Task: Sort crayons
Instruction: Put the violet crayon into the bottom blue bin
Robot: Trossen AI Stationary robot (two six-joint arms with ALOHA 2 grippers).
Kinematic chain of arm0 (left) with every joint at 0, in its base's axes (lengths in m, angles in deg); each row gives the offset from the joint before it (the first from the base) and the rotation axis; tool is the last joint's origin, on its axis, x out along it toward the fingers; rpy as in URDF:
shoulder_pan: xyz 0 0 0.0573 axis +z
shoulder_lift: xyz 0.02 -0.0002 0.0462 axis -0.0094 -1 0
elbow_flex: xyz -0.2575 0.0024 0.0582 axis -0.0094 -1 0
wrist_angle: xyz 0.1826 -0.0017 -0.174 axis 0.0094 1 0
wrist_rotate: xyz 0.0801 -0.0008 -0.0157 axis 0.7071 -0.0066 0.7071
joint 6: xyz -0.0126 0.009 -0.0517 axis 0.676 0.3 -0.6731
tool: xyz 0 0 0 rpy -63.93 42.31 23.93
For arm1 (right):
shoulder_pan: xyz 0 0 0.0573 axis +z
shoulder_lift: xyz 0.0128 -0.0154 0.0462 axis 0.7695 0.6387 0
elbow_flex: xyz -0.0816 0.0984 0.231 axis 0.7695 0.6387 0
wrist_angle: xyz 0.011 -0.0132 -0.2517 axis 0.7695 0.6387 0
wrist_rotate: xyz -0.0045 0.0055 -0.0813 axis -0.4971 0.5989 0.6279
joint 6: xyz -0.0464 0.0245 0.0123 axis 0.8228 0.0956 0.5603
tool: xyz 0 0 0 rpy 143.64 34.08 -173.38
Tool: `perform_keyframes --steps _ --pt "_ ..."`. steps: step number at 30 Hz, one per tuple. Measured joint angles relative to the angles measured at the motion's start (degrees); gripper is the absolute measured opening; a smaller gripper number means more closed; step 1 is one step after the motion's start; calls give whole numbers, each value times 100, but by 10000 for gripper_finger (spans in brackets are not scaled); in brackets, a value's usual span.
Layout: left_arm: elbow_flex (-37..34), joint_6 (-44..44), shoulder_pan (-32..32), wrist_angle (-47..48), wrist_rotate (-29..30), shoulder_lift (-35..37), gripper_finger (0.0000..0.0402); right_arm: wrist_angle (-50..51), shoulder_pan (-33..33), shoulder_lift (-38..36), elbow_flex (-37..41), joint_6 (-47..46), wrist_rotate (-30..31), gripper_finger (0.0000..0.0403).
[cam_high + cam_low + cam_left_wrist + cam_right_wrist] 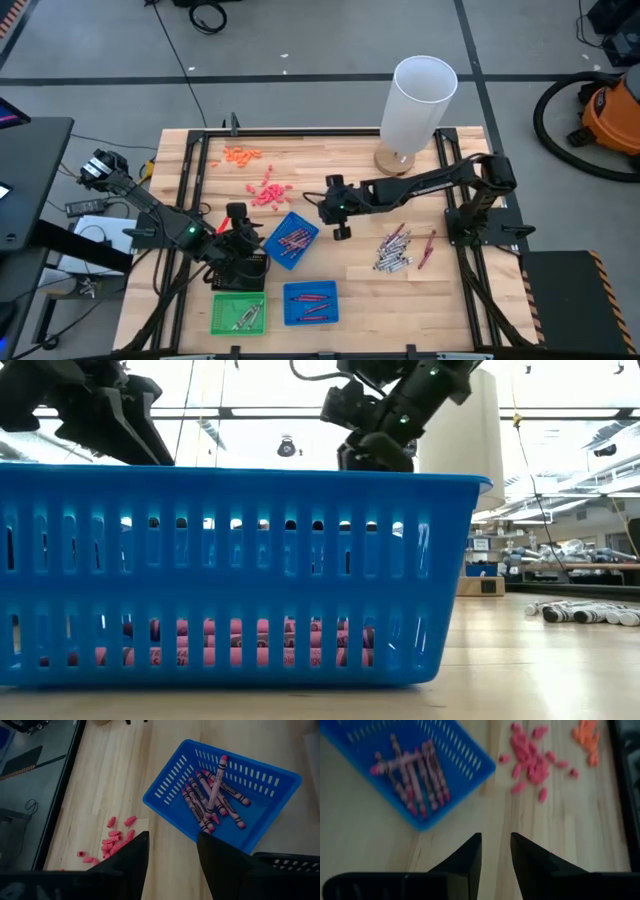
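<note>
Blue trays number two (291, 240) (311, 302), beside one green tray (238, 313); we see maroon crayons (210, 800) in the tilted one and grey crayons (392, 250) loose on the table. Our left gripper (172, 855) and right gripper (495, 851) hover parted and empty.

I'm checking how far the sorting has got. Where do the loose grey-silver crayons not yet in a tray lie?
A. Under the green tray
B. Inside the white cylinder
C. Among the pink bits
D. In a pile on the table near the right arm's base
D: the high view shows the grey-silver crayons piled on the bare table near the right arm's base.
</note>
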Motion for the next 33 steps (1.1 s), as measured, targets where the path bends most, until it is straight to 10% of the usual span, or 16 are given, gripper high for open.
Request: perform_keyframes --steps 14,33 --pt "-67 1449 418 -164 56 550 176 2176 28 -388 0 -1102 296 111" --pt "-1940 2047 1188 -3394 -1095 2041 176 4322 117 -913 617 -1852 -666 111"
